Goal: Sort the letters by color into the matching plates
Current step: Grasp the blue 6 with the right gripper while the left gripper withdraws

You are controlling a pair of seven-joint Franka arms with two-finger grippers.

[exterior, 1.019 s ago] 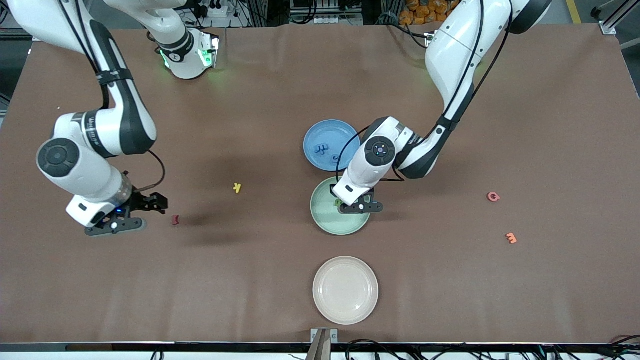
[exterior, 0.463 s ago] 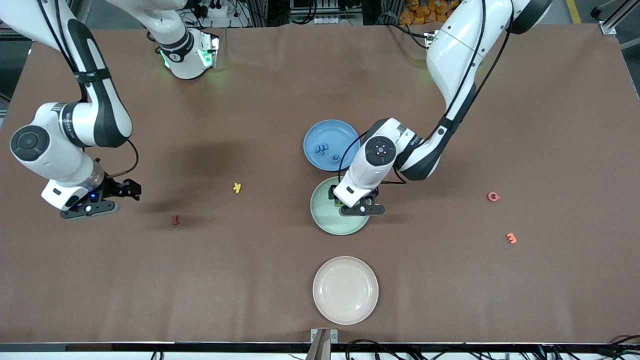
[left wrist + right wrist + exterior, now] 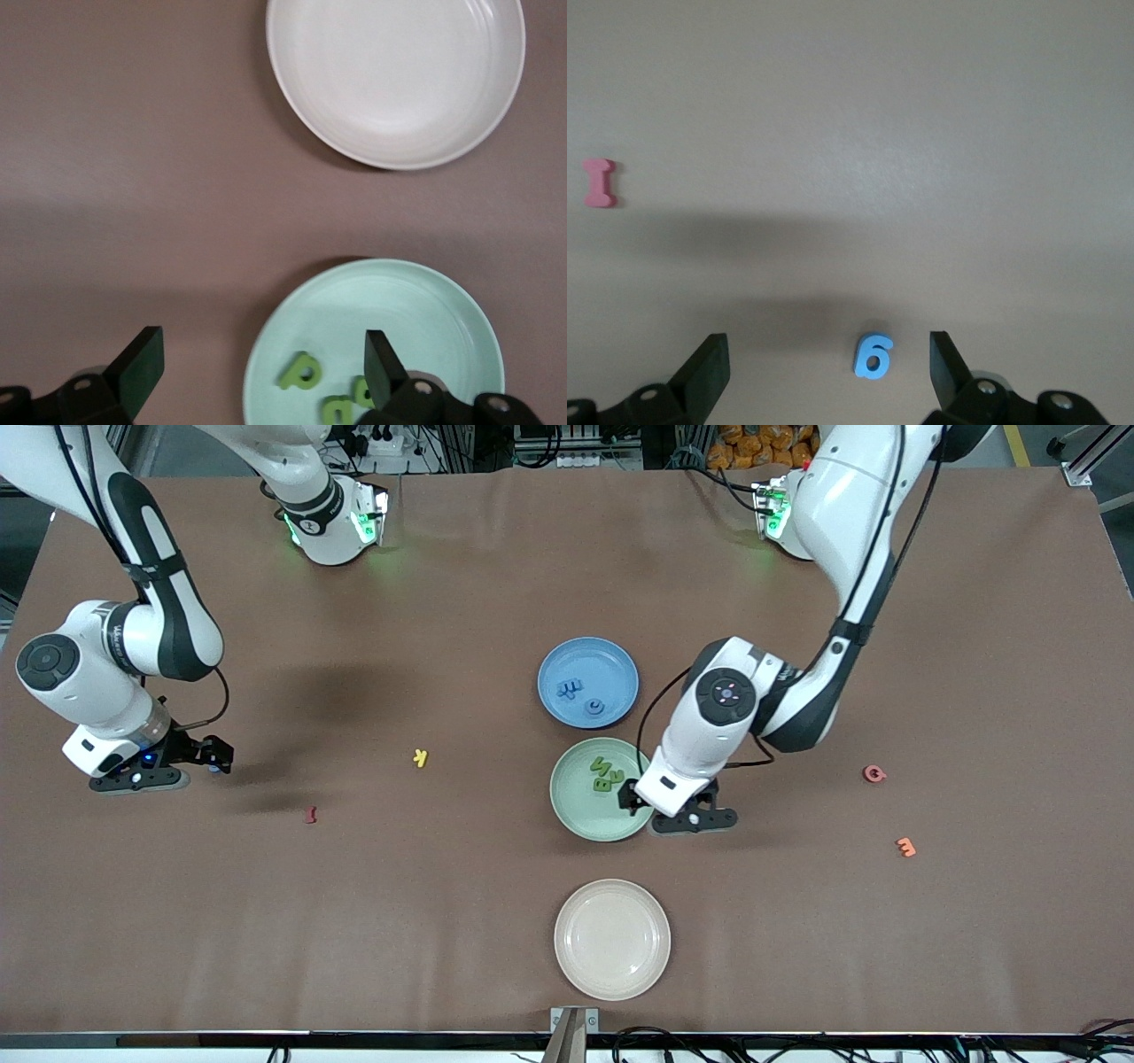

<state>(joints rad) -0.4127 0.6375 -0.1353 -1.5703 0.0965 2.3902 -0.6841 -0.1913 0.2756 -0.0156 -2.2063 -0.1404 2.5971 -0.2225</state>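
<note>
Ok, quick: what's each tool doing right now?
Left tool: open, empty, at the green plate edge.
Right tool: open, empty, over a blue piece.

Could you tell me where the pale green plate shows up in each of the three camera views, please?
Front view: the green plate lies mid-table, between the blue plate and the cream-white plate, with the open left gripper at its rim.
Left wrist view: green plate along the bottom edge.
Right wrist view: not in it.
Shared landmark: the cream-white plate appears in the front and left wrist views.

Cream plate (image 3: 611, 939); yellow (image 3: 421, 758), red (image 3: 310, 814), pink (image 3: 874, 774), orange (image 3: 904, 847) letters scattered
</note>
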